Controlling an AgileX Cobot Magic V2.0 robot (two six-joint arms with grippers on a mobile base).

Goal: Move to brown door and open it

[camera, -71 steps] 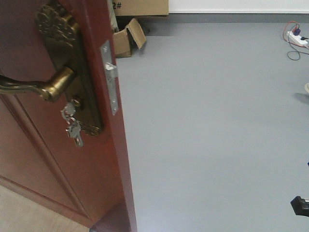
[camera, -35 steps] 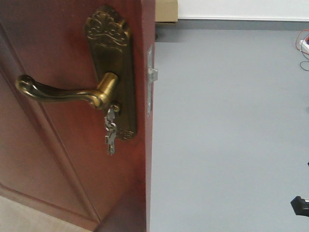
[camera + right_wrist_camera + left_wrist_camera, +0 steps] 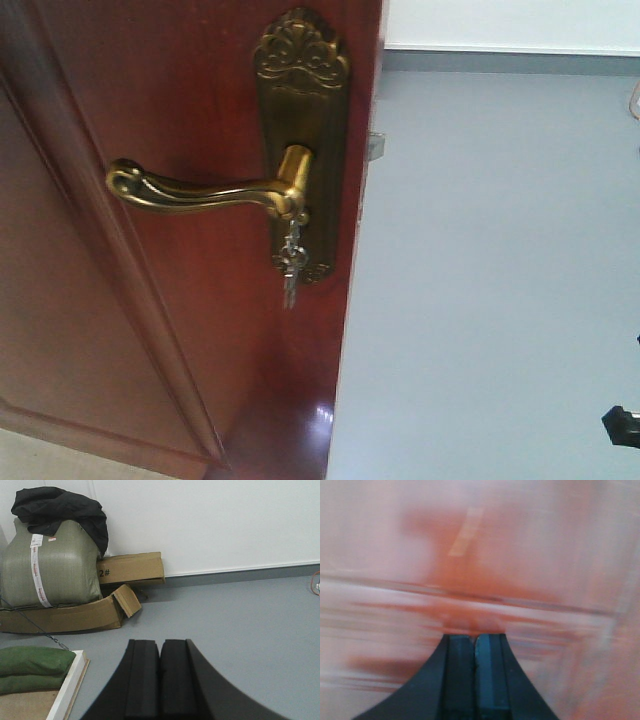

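Two grippers, both with pads pressed together, nothing held. Left gripper (image 3: 474, 641) is up against a reddish panel, likely the door; the view is blurred, so contact cannot be told. Right gripper (image 3: 160, 645) points over bare floor (image 3: 240, 630), away from the door.

Door (image 3: 170, 90) fills the left half of the front view, close to the camera. Latch (image 3: 375, 146) pokes out of its right edge with floor showing past it, so it looks ajar, not wide open. Handle (image 3: 200, 192) is level, lever pointing left, untouched. Keys (image 3: 291, 265) hang just under its hub.

Risks, my read:
- Closed pads can only push and may skid on the glossy panel.
- The base is very near, so the door may swing into it or jam.
- An arm reaching for the handle may snag the keys.
- Blur makes left-side aim unreliable.
- Far left, boxes (image 3: 130, 567) and sack (image 3: 50, 565) by the wall may block the swing or the base.
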